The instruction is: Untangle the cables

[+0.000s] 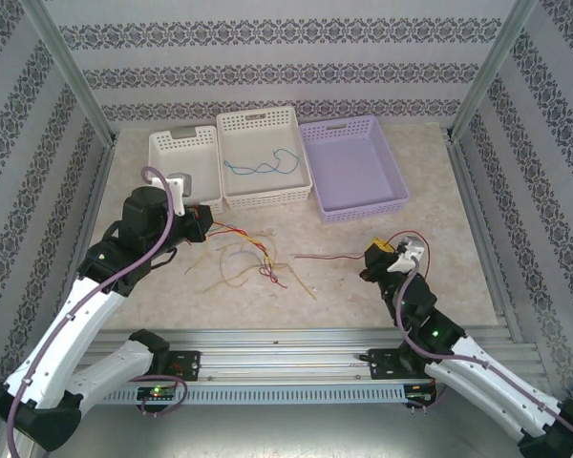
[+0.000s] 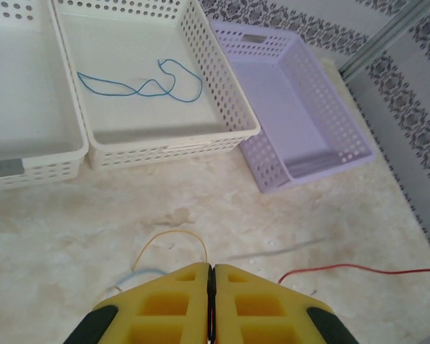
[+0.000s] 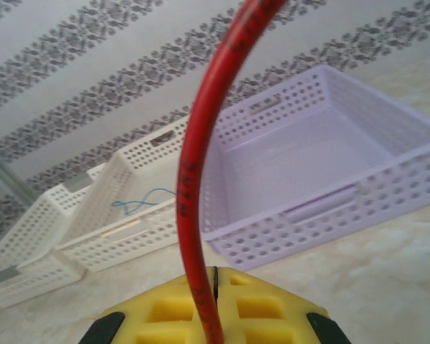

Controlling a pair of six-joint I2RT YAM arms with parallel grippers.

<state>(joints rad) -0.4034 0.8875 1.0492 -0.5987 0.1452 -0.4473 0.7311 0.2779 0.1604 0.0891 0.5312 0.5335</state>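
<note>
**Left end effector**: the yellow fingers are nearly closed, clamped on one end of the cable tangle. An orange cable loops out from the fingertips and back down onto the tabletop.

**Cable tangle:** red and yellow-orange strands lie crossed over one another on the tabletop. They sit left of centre, nearer the near edge than the far edge, between the two end effectors.

**Right end effector**: the fingers are closed, gripping the red cable. The cable arches steeply up out of the fingers. In the top view, the rest of it sticks out in the air above the tabletop and runs left toward the tangle.

**Blue cable**: lies loose and curled inside the middle white basket, well apart from the tangle.

**Baskets:** three stand in a row along the far edge. The small white basket is nearest the left edge and the purple basket is nearest the right edge.
</note>
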